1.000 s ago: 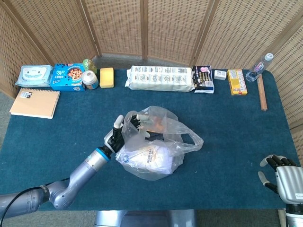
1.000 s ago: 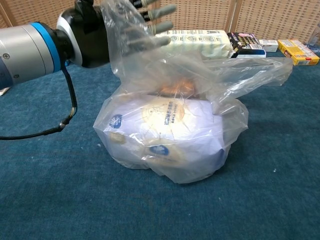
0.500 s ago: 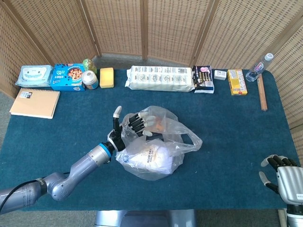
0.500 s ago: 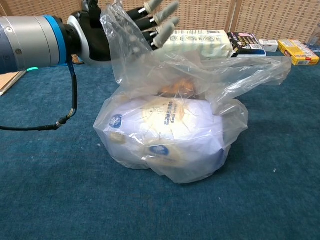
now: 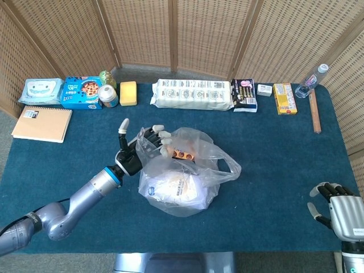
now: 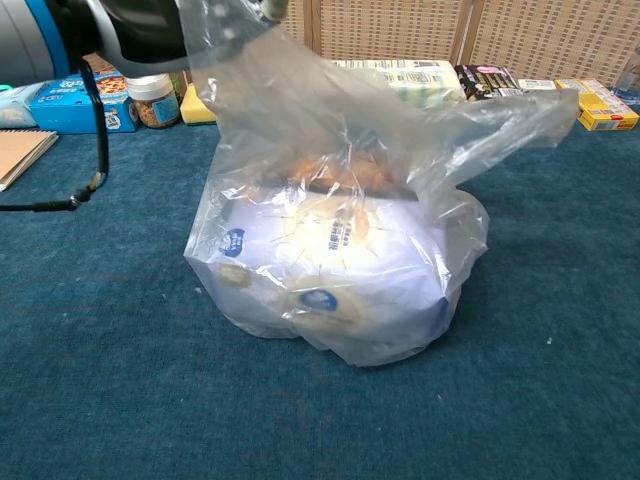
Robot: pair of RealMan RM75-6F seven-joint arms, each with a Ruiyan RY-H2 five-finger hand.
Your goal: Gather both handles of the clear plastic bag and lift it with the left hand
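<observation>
Far left, back edge of the blue-carpeted table (image 5: 284, 170): a pack of wet wipes (image 5: 41, 90), a blue cookie box (image 5: 81, 92), a lidded jar (image 5: 108, 96), a yellow sponge (image 5: 128, 93); in front of them, a tan notebook (image 5: 41, 124). Left of centre: the left hand (image 5: 139, 149), fingers spread with the thumb raised, reached into the near-side handle (image 5: 149, 149) of the clear plastic bag (image 5: 179, 185); the film draped over the fingers, though whether they actually pinched it could not be told, and in the chest view the hand was cut off at the top edge. Centre: the bag itself, resting on the table, holding a white round-labelled package (image 6: 330, 260) with an orange-brown item (image 5: 183, 154) behind it. Its second handle (image 5: 227, 169) lay slack as an open loop to the right, well apart from the left hand and not yet gathered. Handling estimate: film thin, soft and slippery, liable to slide or stretch under a loose hold; contents appeared bulky and moderately heavy, so the load would swing and sag once raised. Best hold judged to be both loops bunched together in the palm above the contents, not the bag wall. Back centre: a long white multipack (image 5: 192, 94), a dark packet (image 5: 244, 94), a small white box (image 5: 264, 89), a yellow box (image 5: 284, 91). Far right: a water bottle (image 5: 313, 80), a wooden stick (image 5: 314, 111). Bottom right corner: the right hand (image 5: 338, 207), fingers loosely curled, holding nothing, above the table.
</observation>
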